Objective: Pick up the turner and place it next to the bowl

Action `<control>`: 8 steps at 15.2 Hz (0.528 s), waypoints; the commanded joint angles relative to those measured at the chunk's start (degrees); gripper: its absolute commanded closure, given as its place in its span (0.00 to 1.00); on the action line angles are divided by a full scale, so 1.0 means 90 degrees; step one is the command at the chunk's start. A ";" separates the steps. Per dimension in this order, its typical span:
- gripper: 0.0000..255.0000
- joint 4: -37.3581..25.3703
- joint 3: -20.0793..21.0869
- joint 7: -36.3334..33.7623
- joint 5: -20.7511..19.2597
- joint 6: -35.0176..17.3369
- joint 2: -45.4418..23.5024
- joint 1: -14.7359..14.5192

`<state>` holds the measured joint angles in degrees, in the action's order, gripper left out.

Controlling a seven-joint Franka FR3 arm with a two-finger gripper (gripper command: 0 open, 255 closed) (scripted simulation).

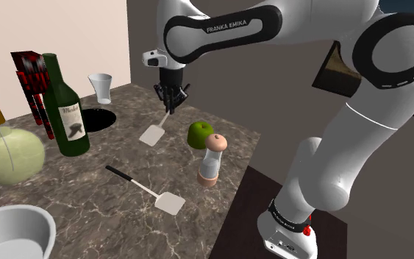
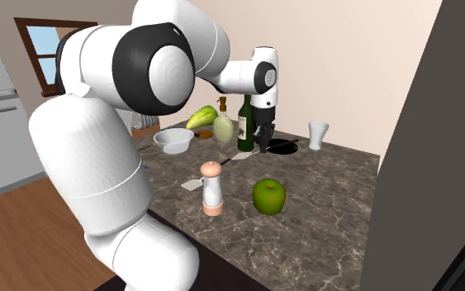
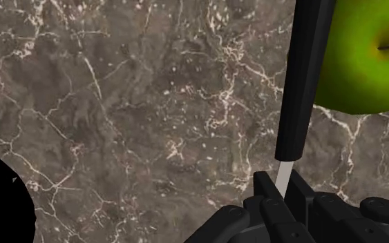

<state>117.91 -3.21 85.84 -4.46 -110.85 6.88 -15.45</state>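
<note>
Carry phase, tool [image 1: 171,101] clamped on white-bladed, black-handled turner [image 1: 154,135]; likely next: swing toward round white bowl [image 1: 43,224] well apart from tool, lower alongside.

Beside the end effector [image 1: 172,103], bare countertop [image 1: 117,151] separates black round shape [image 1: 65,110] and apple [image 1: 200,134].

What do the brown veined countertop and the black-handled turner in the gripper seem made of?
Brown veined countertop: stone, likely marble, judging by its pale branching veins; no reflections show, so the finish looks flat. Black-handled turner: smooth matte black handle, perhaps plastic. The thin pale shank between the fingers of the gripper could be metal, but that is unclear.
</note>
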 commanded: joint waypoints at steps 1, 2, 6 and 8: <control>1.00 0.0167 0.0147 -0.0258 0.0013 0.0045 0.0192 -0.0116; 1.00 0.0292 0.0229 -0.0396 0.0024 0.0047 0.0309 -0.0177; 1.00 0.0718 0.0574 -0.0954 0.0108 0.0074 0.0726 -0.0428; 1.00 0.0888 0.0757 -0.1236 0.0170 0.0096 0.0902 -0.0557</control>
<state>124.91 2.83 76.02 -3.20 -110.40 13.68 -19.90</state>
